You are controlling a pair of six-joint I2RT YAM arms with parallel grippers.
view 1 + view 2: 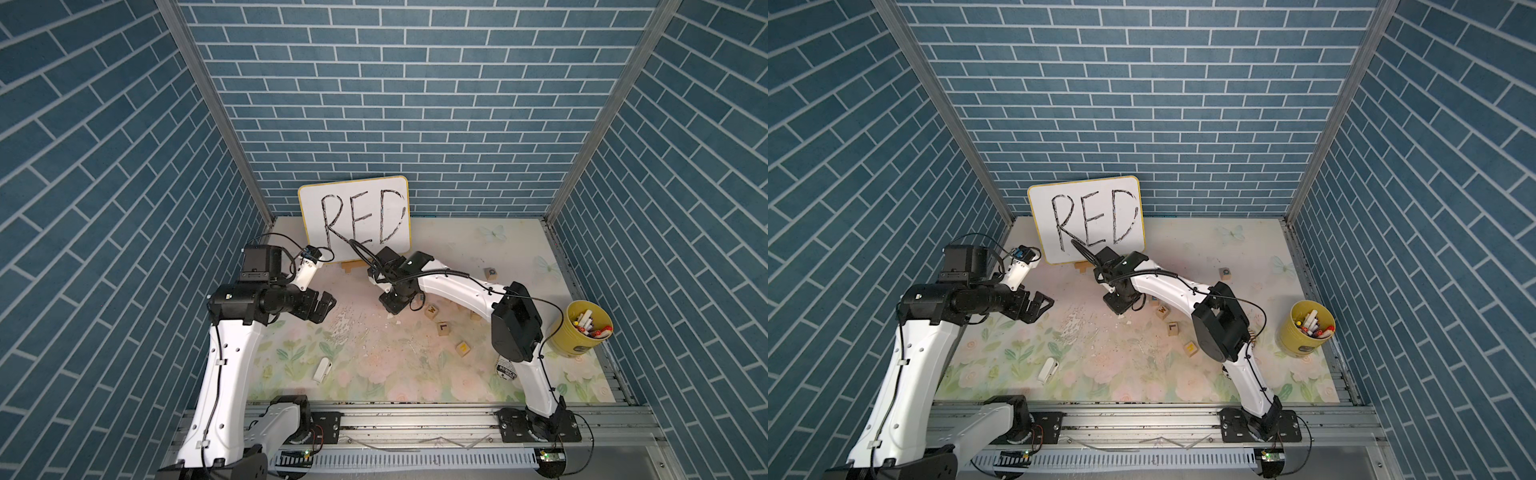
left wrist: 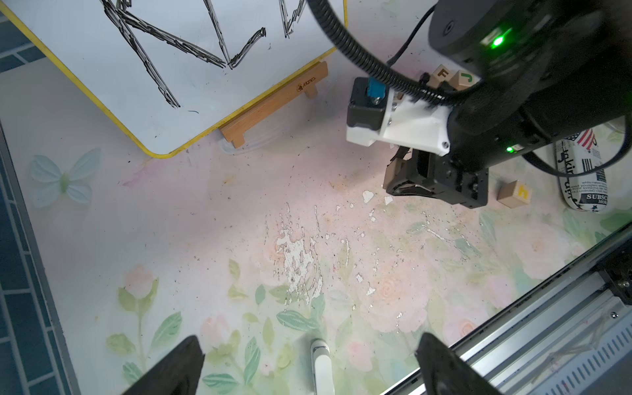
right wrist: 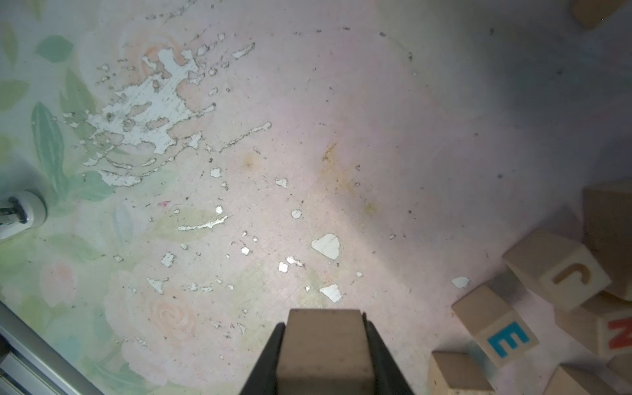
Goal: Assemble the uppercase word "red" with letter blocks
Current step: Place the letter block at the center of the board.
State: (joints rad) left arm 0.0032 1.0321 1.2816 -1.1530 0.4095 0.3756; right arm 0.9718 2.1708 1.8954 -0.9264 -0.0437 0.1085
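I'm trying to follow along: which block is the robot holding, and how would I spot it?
Find the white board with RED written on it; the right arm reaches down in front of it. Clamped between that arm's fingers is a light-wood block. Unlike the loose block with a blue E nearby, its visible faces show no letter.

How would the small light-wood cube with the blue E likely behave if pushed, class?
The small light-wood cube with the blue E looks solid, so it probably stays rigid. Flat faces suggest sliding, not rolling. Neighbouring wooden cubes sit close, so a push may nudge them.
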